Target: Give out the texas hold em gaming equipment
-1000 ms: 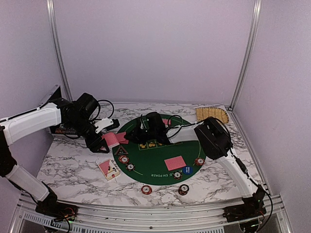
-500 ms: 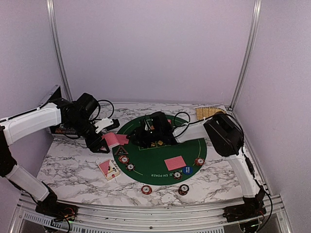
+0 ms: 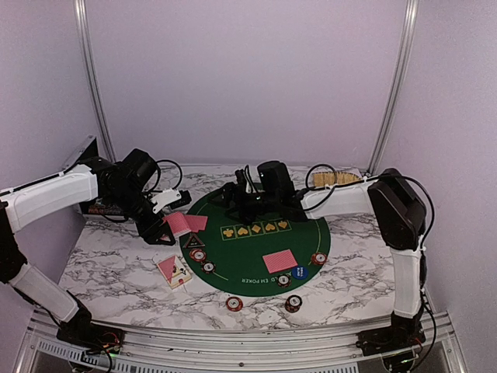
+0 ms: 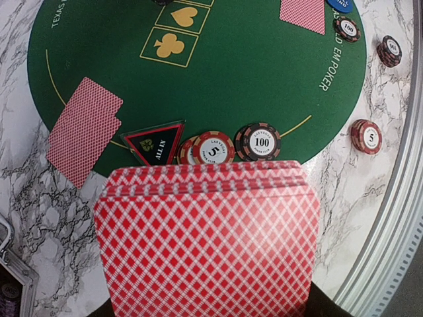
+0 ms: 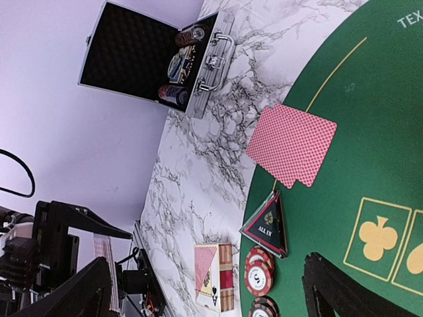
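Observation:
My left gripper [image 3: 167,220] is shut on a thick deck of red-backed cards [image 4: 206,244], held over the table just left of the green mat [image 3: 256,245]; the deck hides its fingers. Two overlapping cards [image 5: 291,144] lie at the mat's left edge, and another card [image 3: 279,260] lies near the front. A dark triangular "ALL IN" marker [image 4: 157,142] sits beside two chip stacks [image 4: 213,148]. The blue round button [image 3: 299,272] lies near more chips [image 3: 318,259]. My right gripper [image 3: 237,198] hovers open and empty over the mat's far left part.
An open metal case [image 5: 152,56] with chips stands at the table's left. A card box [image 3: 175,270] lies left of the mat. Two chip stacks [image 3: 234,303] sit off the mat near the front rail. A straw tray [image 3: 339,180] is at the back right.
My right gripper has opened wide and drawn back toward the mat's far side, its elbow swinging right. The left arm and deck have not moved.

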`<state>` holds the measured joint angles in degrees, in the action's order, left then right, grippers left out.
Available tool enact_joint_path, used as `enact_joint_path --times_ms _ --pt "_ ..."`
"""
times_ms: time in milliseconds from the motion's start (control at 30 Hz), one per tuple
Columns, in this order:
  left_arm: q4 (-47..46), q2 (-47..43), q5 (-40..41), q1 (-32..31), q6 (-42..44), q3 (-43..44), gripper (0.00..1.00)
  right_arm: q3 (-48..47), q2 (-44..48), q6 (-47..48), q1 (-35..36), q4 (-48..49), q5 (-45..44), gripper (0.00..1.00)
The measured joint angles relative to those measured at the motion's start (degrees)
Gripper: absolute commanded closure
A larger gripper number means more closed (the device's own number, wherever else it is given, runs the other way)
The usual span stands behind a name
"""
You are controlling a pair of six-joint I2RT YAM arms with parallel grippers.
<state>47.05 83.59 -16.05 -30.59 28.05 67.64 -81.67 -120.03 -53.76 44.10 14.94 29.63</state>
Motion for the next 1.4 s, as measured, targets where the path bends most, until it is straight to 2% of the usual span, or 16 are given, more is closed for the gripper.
enact_joint_path --times_ms 233,500,833,1400 --pt "0.0 0.0 0.0 0.0 0.0 0.0 1.00 4.0 2.7 0.6 0.7 -0.1 2.4 0.01" --pt "0.0 0.0 0.0 0.0 -0.2 0.0 1.00 4.3 3.1 -0.3 3.2 2.2 6.8 0.01" --pt "0.0 0.3 0.0 -0.2 -0.5 0.2 1.00 0.7 0.4 -3.9 7.1 7.4 12.1 0.01" --pt "-0.1 0.7 -0.5 -0.9 -0.9 0.9 1.00 -4.7 -6.6 -8.9 8.1 10.8 15.1 0.05"
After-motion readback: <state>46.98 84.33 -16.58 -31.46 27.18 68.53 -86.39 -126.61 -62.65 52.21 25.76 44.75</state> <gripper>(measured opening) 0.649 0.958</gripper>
